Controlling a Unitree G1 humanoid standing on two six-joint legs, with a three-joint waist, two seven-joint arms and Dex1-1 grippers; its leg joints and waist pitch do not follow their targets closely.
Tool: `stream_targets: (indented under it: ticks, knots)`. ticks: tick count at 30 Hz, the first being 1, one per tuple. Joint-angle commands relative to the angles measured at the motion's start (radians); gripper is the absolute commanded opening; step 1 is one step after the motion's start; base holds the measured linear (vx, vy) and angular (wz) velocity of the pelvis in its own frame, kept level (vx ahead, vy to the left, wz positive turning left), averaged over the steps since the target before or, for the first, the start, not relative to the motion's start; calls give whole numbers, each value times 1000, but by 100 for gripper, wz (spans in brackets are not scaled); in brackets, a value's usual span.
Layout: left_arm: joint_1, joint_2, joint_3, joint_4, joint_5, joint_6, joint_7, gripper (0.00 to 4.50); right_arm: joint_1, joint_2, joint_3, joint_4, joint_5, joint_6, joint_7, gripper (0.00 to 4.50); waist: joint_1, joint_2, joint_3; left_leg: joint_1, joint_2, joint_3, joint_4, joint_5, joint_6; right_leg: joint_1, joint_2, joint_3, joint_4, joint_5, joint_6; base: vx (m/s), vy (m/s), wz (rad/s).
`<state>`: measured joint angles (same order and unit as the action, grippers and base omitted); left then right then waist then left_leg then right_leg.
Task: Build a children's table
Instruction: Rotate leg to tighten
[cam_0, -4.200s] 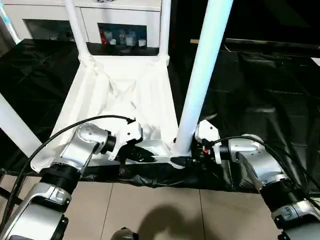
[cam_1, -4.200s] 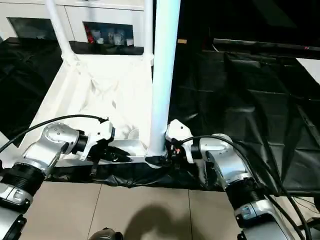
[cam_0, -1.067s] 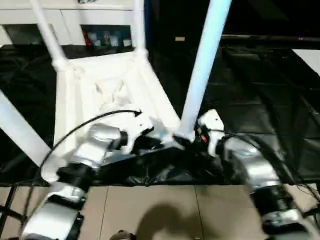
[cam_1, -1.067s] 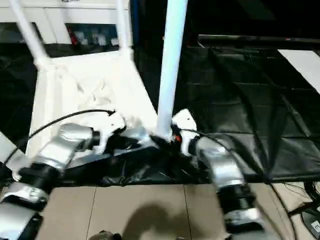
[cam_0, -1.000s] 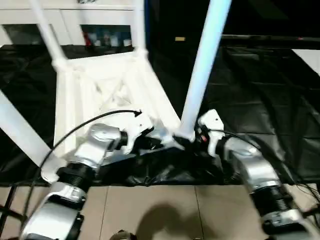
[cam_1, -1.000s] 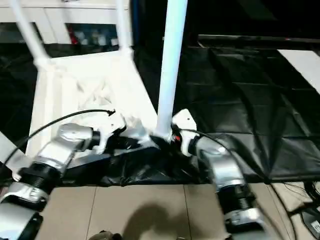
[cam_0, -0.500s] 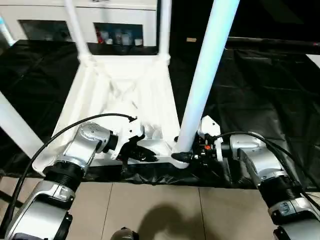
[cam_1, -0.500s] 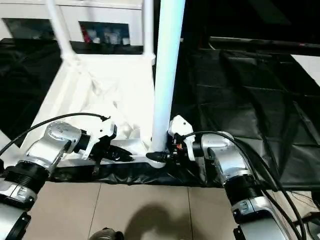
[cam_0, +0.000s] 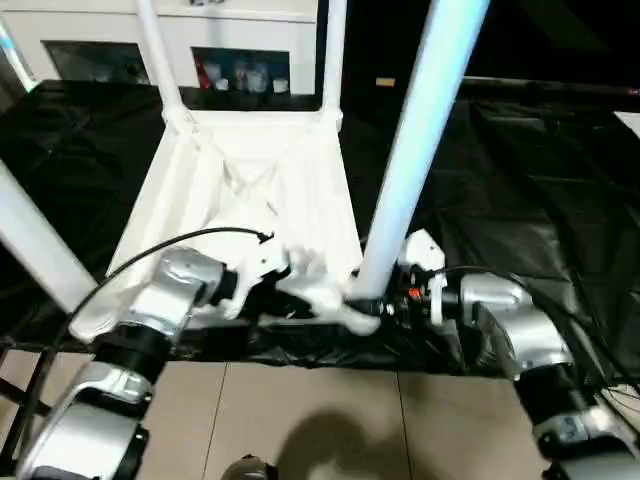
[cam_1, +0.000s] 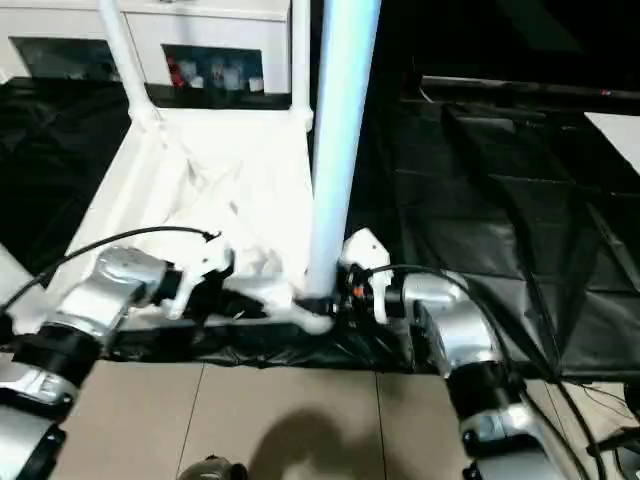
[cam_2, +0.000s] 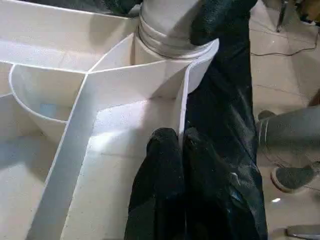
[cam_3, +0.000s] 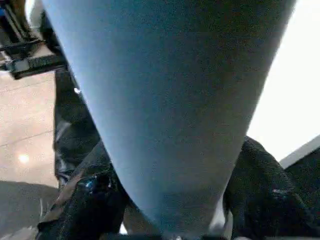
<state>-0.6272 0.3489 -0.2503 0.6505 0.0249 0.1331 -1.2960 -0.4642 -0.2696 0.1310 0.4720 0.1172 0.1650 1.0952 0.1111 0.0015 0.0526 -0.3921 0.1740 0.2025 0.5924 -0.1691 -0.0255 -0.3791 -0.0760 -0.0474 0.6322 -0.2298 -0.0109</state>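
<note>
The left claw (cam_2: 172, 150) is clenched on the thin rim of the upturned tabletop (cam_0: 250, 190), and the right claw (cam_3: 170, 200) grasps the near leg (cam_0: 410, 170) at its corner socket (cam_0: 358, 315). That corner overhangs the black-covered table (cam_0: 540, 180), so a slipped rim grip could tip the tabletop to the floor (cam_0: 300, 420). Open table lies to the right.
</note>
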Motion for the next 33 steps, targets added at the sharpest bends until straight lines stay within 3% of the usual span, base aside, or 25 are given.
stream_targets:
  ticks: [1, 4, 5, 6, 8, 10, 14, 20, 25, 31, 33]
  knots:
    - [-47, -25, 27, -3, -12, 9, 69, 0, 23, 33, 66, -8, 4, 21, 36, 244, -5, -2, -60, 36, 72, -33, -76, -236, 7, 26, -87, 47, -86, -168, -227, 0, 0, 0]
    - [-52, -42, 39, -1, -5, 20, 125, 0, 31, 56, 45, -13, -5, 46, -46, 244, -6, -3, -61, 33, 72, -32, -76, -206, 13, 25, -84, 47, -79, -110, -230, 0, 0, 0]
    - [-50, -122, 38, -23, 18, 54, 255, 0, 19, 168, 2, 13, -30, 57, -278, 244, -16, 4, -56, 33, 74, -33, -83, -220, -1, 17, -83, 49, -80, -115, -237, 0, 0, 0]
    - [-49, -223, 29, -46, 45, 89, 398, 0, -14, 315, -38, 67, -75, 55, -577, 244, -22, 6, -58, 38, 73, -36, -87, -257, -35, 16, -88, 48, -83, -168, -234, 0, 0, 0]
    - [-48, -248, 21, -49, 51, 87, 419, 0, -29, 351, -32, 83, -90, 43, -628, 244, -30, 0, -59, 37, 69, -41, -89, -267, -58, 19, -91, 47, -86, -217, -221, 0, 0, 0]
    - [-48, -250, 19, -49, 51, 84, 418, 0, -30, 352, -28, 84, -92, 40, -626, 244, -38, 3, -60, 28, 62, -40, -85, -249, -35, 29, -89, 49, -93, -210, -187, 0, 0, 0]
    - [-41, -226, 12, -52, 39, 77, 380, 0, -14, 334, -18, 51, -98, 43, -598, 244, -40, 5, -62, 27, 59, -35, -77, -194, 15, 29, -82, 51, -89, -91, -197, 0, 0, 0]
    - [-29, -190, 37, -49, 68, 69, 395, 0, 14, 314, -53, 11, -72, 48, -577, 290, -46, 6, -62, 31, 62, -34, -79, -208, 20, 28, -79, 49, -87, -79, -215, 0, 0, 0]
    - [-21, -124, 22, -48, 72, 18, 326, 0, 35, 205, -22, -36, -84, 26, -450, 341, -47, 4, -62, 30, 62, -34, -77, -211, 25, 32, -79, 48, -86, -66, -216, 0, 0, 0]
    - [-8, -31, -9, -72, 65, -57, 173, 0, 36, 61, 0, -42, -86, -15, -252, 341, -47, 1, -61, 27, 63, -33, -73, -192, 45, 33, -80, 49, -82, -46, -233, 0, 0, 0]
    - [-1, -16, -8, -81, 47, -52, 135, 0, 37, 25, 12, -47, -80, -26, -188, 341, -45, 2, -61, 32, 67, -32, -73, -196, 43, 30, -79, 47, -81, -47, -246, 0, 0, 0]
